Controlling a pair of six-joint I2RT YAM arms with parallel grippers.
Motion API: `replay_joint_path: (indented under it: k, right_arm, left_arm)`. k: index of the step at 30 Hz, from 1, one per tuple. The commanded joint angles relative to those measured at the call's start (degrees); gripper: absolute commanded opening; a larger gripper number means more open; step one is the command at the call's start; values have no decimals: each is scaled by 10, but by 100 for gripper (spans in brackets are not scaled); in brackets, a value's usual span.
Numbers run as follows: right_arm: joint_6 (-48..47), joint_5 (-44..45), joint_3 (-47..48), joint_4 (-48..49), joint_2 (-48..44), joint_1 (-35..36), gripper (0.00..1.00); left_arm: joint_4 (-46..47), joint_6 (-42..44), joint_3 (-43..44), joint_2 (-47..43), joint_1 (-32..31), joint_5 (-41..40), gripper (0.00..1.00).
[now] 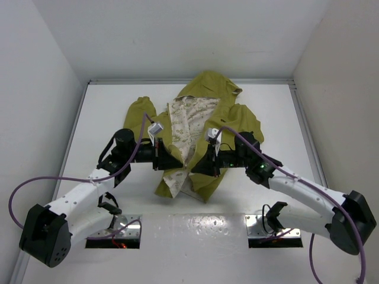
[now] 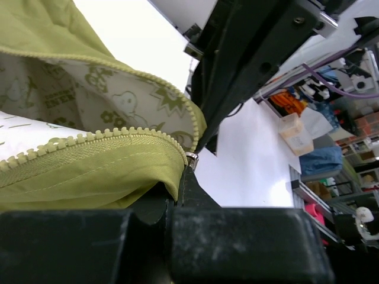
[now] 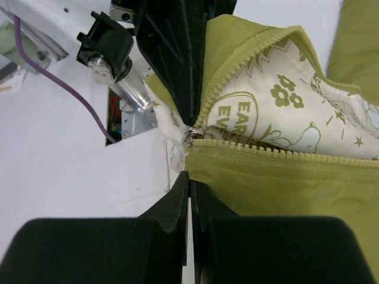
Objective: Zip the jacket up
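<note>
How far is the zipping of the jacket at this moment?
Done: the left hand and right hand are each shut on a bottom corner of the jacket. In hand: the two zipper ends sit close by the metal slider, seemingly being lined up. Left: the zipper teeth are apart all along; nothing is zipped.
</note>
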Motion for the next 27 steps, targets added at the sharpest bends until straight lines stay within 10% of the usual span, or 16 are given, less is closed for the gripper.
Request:
replay_joint_path:
  k: [1, 16, 27]
  right_arm:
    - [-65, -41, 27, -63, -12, 5, 0]
    - [-33, -65, 39, -56, 15, 1, 1]
    - [147, -132, -3, 110, 31, -21, 25]
  left_arm:
    - [-15, 47, 41, -12, 0, -40, 0]
    - [-62, 109, 58, -23, -61, -65, 0]
    - [-33, 78, 58, -23, -61, -65, 0]
